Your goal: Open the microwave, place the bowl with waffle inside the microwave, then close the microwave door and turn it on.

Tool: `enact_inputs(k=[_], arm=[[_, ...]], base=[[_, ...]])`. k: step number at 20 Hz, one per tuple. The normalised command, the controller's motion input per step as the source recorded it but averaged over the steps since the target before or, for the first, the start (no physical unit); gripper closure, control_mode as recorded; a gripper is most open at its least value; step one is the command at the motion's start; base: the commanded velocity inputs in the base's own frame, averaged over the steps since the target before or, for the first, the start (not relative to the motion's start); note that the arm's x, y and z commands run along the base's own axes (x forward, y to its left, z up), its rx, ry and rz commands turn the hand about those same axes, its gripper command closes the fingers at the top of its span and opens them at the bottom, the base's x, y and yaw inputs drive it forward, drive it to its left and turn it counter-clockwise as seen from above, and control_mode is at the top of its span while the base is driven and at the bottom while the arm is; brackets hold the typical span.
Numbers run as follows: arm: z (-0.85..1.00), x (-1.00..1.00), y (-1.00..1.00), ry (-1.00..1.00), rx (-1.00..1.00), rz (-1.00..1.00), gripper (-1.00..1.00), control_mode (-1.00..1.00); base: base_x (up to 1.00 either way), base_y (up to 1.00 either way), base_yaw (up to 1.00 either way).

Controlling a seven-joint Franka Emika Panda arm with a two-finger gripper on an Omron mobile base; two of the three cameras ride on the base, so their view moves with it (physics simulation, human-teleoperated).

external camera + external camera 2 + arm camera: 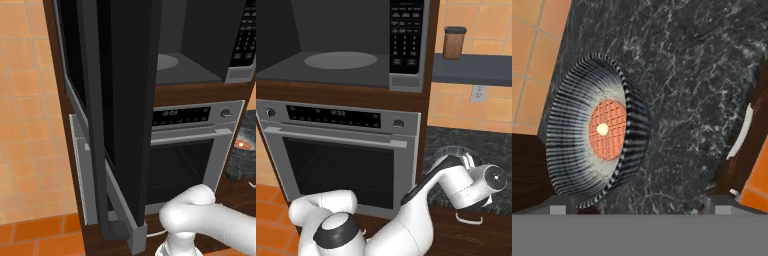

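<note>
Microwave door (127, 100) — glossy black glass, matt grey frame. Microwave (331, 55) interior matt grey, smooth turntable (340, 60). Oven (341, 150) brushed silver metal. Counter (687, 90) — polished dark veined stone. Bowl (592, 132) ribbed, black-and-white striped; waffle (608, 129) gridded, orange. Cabinet (428, 100) dark wood.

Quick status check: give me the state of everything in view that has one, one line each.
Grey-framed black-glass microwave door: swung wide open.
Grey microwave interior with round turntable: nothing inside.
Silver oven door with window: closed.
Striped black-and-white bowl with orange waffle: on the dark marble counter, not held.
Tool: open, above the counter beside the bowl.
</note>
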Motion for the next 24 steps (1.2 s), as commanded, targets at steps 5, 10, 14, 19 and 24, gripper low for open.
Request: enact_inputs(k=[5, 10, 14, 19, 24], arm=[[0.0, 0.46, 0.0, 0.01, 0.04, 0.0, -1.0, -1.0], [-0.06, 0.34, 0.0, 0.01, 0.05, 0.0, -1.0, -1.0], [-0.22, 0.26, -0.03, 0.0, 0.06, 0.0, -1.0, -1.0], [-0.23, 0.23, -0.04, 0.01, 0.09, 0.0, -1.0, -1.0], [-0.21, 0.11, -0.07, 0.03, 0.09, 0.0, -1.0, -1.0]], base=[[0.0, 0.0, 0.0], [0.0, 0.0, 0.0], [0.0, 0.0, 0.0], [0.0, 0.0, 0.0], [0.0, 0.0, 0.0]])
